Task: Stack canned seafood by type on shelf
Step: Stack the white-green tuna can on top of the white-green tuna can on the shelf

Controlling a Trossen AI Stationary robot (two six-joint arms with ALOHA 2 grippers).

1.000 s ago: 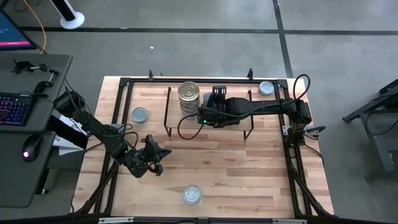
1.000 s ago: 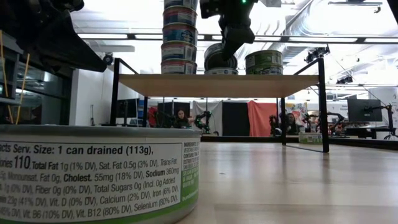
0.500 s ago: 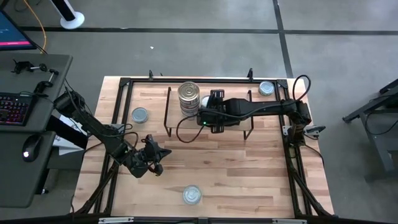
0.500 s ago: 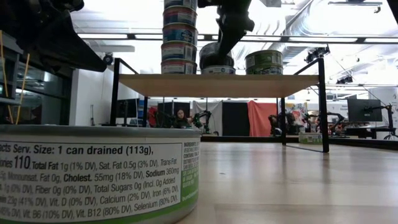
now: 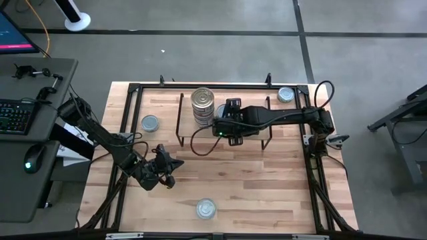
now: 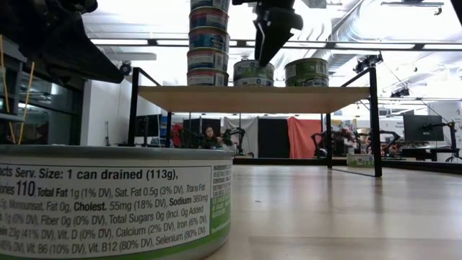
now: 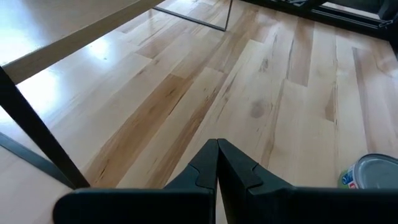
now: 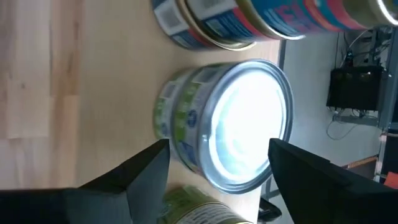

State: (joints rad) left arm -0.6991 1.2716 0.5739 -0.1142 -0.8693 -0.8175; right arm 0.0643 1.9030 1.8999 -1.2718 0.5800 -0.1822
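The shelf (image 6: 253,98) carries a tall stack of blue-and-red cans (image 6: 208,40) at its left, a stack of two green-labelled cans (image 6: 253,73) in the middle and another stack of two to its right. My right gripper (image 8: 219,146) is open just above the middle stack (image 8: 236,143), a finger on either side, touching nothing. In the low view it (image 6: 268,36) hangs over that stack. My left gripper (image 7: 217,163) is shut and empty, low over the table's near left (image 5: 167,168).
Loose cans lie on the table: one at the left (image 5: 151,123), one near the front edge (image 5: 206,209), one at the far right corner (image 5: 286,94). A large can (image 6: 108,206) fills the low view's foreground. A black frame (image 5: 133,88) rims the table.
My right gripper has opened and let go of the green-labelled can. Its fingers have tipped up off it. The can, tilted in the hold before, now stands flat on another can on the shelf beside the tall stack.
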